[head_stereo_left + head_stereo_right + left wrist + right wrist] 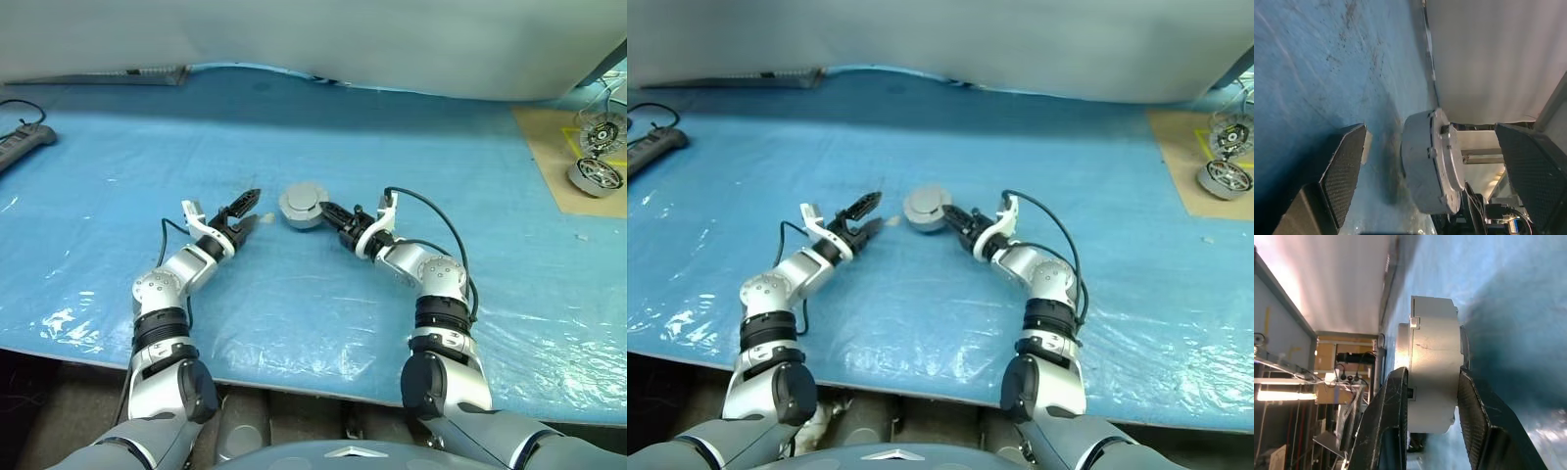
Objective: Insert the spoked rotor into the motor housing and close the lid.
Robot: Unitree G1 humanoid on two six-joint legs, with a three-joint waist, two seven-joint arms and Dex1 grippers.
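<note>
Right wrist view: my right gripper (1432,418) pinches the motor housing (1432,367), lid (302,199) seemingly shut; left gripper (247,211) wide open beside it.

A bright blue, glossy sheet is covering the counter (323,127), showing white glare patches near its front edge. The motor housing (302,207) is showing plain pale grey, its lid (1449,161) the same grey. A tan board (558,157) is lying at the counter's far right corner, carrying silver wheel-like parts (596,174) with dark cores. Both pincers' fingers (1344,166) are showing black, finely cross-hatched.
</note>
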